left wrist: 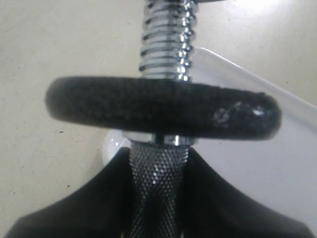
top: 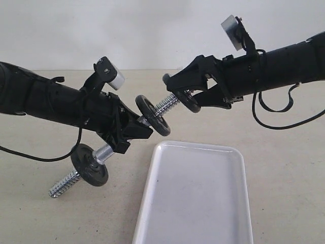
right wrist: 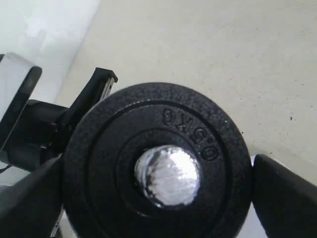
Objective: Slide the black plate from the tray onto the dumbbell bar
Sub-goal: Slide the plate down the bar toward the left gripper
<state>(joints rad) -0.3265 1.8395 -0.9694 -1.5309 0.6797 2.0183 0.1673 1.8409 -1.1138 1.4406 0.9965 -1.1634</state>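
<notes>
My left gripper [top: 138,127] is shut on the knurled middle of the dumbbell bar [top: 166,105], holding it tilted above the table. In the left wrist view its fingers [left wrist: 89,208] squeeze the knurled grip [left wrist: 158,173]. The black plate [top: 191,101] sits at the bar's upper threaded tip between the fingers of my right gripper [top: 184,95], which is shut on its rim. In the right wrist view the black plate [right wrist: 158,163] fills the frame and the chrome bar end [right wrist: 168,174] shows in its hole. The white tray [top: 198,203] lies below, with nothing in it.
Two other black plates sit on the bar: one [top: 152,116] just above my left gripper, seen edge-on [left wrist: 158,109] in the left wrist view, and one [top: 90,164] near the lower threaded end [top: 63,185]. Cables hang from both arms over the beige table.
</notes>
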